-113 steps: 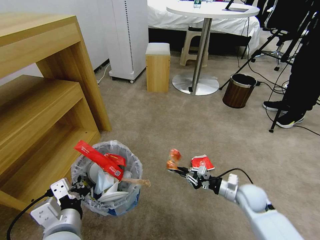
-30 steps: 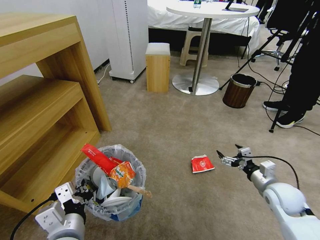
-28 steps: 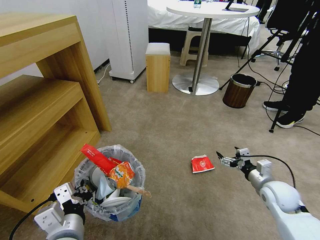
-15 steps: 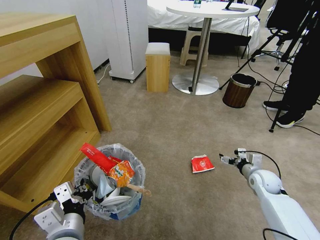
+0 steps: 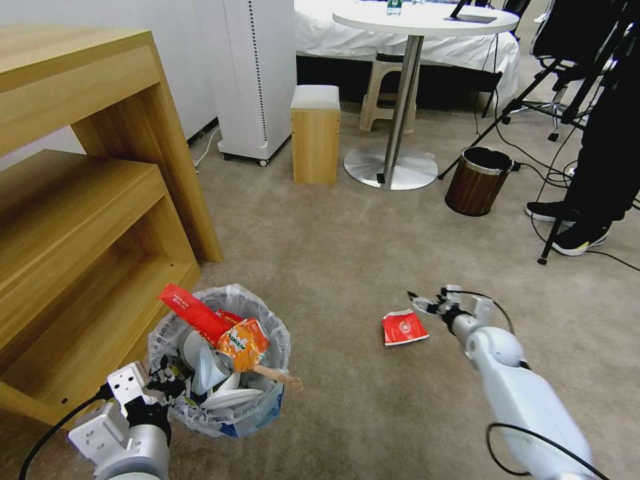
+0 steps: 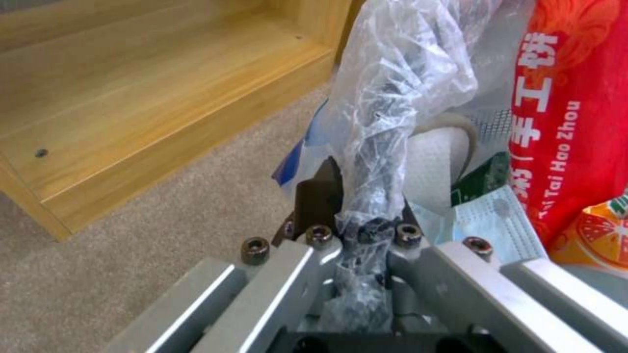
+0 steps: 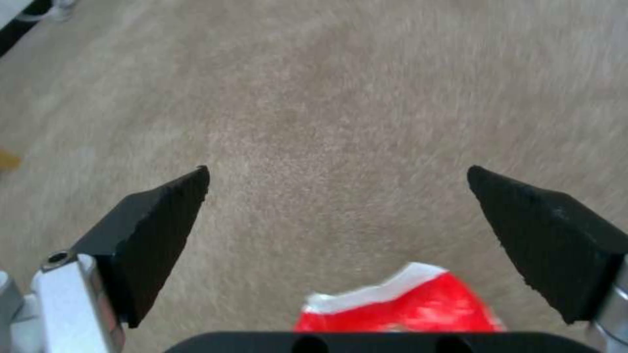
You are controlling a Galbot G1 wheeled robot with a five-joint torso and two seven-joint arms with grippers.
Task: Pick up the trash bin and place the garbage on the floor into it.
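Orange drink can (image 5: pixel 243 343) now sits on top of the load in the trash bin (image 5: pixel 220 363); a few sec ago it was in the right claw, so that piece is done. Since then the right arm has swung back out over the floor (image 5: pixel 347 247) and, over the last sec, shifted in toward the red packet (image 5: pixel 404 327).

Right claw (image 5: pixel 427 305) now hangs just beside the red packet's far edge. Wrist view: fingers spread wide, nothing between them, carpet below, and the packet's torn white-edged top (image 7: pixel 399 306) lies close under the claw body, not yet between the tips. So approach only, no grip yet.

Left claw (image 5: pixel 162 385) has stayed put throughout: clamped on the bin's rim through the crinkly plastic liner (image 6: pixel 386 113), w/ bunched plastic pinched between its fingers in the wrist view. Bin is next to the wooden shelf unit (image 5: pixel 87 200); can't tell if its base touches the carpet or is held just off it.

Bin is full to the rim: long red packet (image 5: pixel 193 315), orange can, white stuff, wooden stick (image 5: pixel 277 378) poking out over the edge.

Meaning for task: the red packet is the one bit of litter I can see left on the floor nearby, prob. the last pick. Claw likely needs to come back a touch so the tips straddle it. Risk: flat packet on carpet, easy to slide.
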